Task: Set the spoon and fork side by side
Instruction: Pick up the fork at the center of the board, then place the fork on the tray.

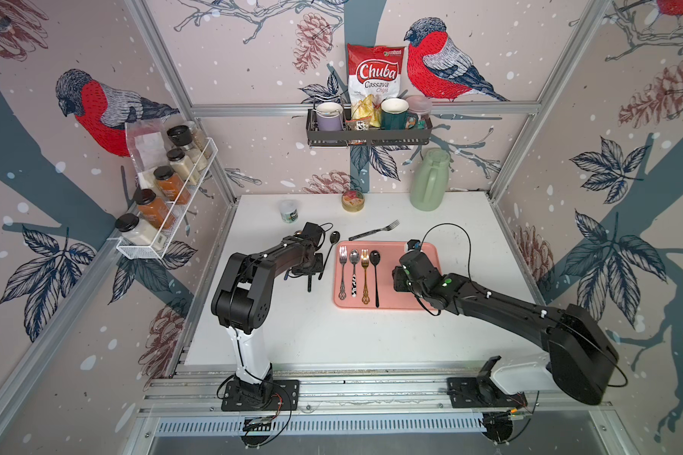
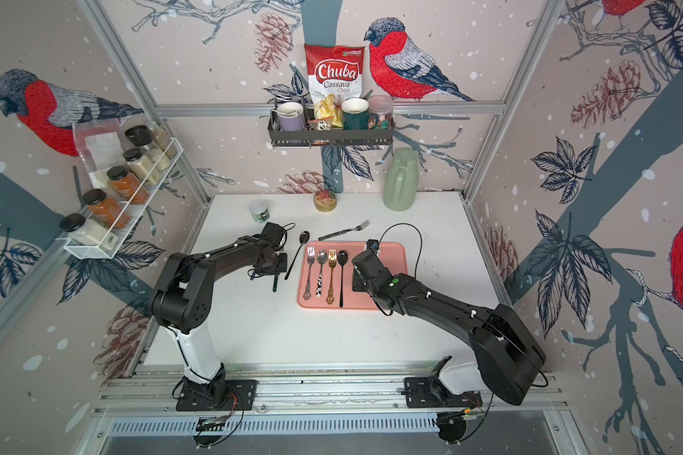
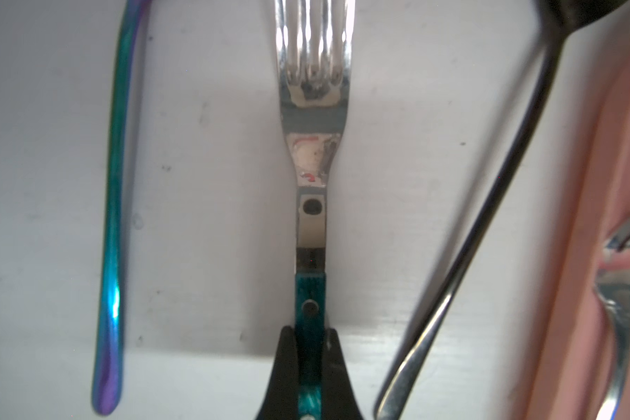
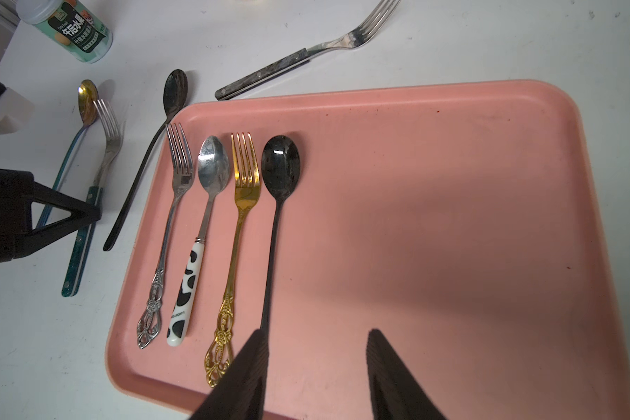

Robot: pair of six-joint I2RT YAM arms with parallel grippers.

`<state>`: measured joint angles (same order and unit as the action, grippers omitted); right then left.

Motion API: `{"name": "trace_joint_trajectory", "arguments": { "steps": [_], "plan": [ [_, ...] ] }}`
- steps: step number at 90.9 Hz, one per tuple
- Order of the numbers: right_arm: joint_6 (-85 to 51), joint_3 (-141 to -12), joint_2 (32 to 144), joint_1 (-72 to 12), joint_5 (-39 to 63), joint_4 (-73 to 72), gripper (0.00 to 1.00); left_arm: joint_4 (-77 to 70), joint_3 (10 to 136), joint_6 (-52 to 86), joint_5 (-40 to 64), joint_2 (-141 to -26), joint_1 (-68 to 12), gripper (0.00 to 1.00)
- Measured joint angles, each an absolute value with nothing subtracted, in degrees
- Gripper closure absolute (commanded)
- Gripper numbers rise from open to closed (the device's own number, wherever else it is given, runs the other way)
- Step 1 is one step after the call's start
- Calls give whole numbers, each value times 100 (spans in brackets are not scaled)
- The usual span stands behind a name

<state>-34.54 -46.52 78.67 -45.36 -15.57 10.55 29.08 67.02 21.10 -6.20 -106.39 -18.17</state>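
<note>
A fork with a teal handle (image 3: pixel 310 302) lies on the white table, left of the pink tray (image 4: pixel 451 182). My left gripper (image 3: pixel 310 329) is shut on that handle; in a top view the handle end (image 1: pixel 309 284) pokes out below it. Beside this fork lies an iridescent spoon (image 4: pixel 87 100) on one side and a black spoon (image 4: pixel 175 94) on the other. On the tray lie a silver fork (image 4: pixel 179 163), a cow-pattern spoon (image 4: pixel 213 163), a gold fork (image 4: pixel 246 171) and a black spoon (image 4: pixel 281 163) in a row. My right gripper (image 4: pixel 317 338) hovers open over the tray, holding nothing.
A dark-handled fork (image 1: pixel 373 230) lies slantwise behind the tray. A small jar (image 1: pixel 289 210), a round tin (image 1: pixel 352 201) and a green jug (image 1: pixel 430 179) stand along the back. A spice rack (image 1: pixel 166 205) hangs on the left wall, and a shelf (image 1: pixel 367 136) on the back wall.
</note>
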Motion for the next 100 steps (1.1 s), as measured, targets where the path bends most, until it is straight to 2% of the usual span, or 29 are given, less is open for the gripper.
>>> {"name": "trace_joint_trajectory", "arguments": {
  "steps": [18, 47, 79, 100],
  "plan": [
    [-3527, -4429, 7640, -4375, -1474, 913, 54, 3358, 6707, 2447, -998, -9708, -1933, 98],
    [-3916, -3765, 6888, -3708, -1199, 541, 51, 3662, 7199, 3087, -1197, -9028, -3203, 100],
    [-4215, -3441, 6475, -3030, -974, 395, 51, 3701, 8571, 4233, -1721, -10422, -4768, 100],
    [-4372, -3332, 6337, -2836, -860, 395, 51, 3962, 9815, 4700, -2169, -11644, -5435, 100]
  ]
}}
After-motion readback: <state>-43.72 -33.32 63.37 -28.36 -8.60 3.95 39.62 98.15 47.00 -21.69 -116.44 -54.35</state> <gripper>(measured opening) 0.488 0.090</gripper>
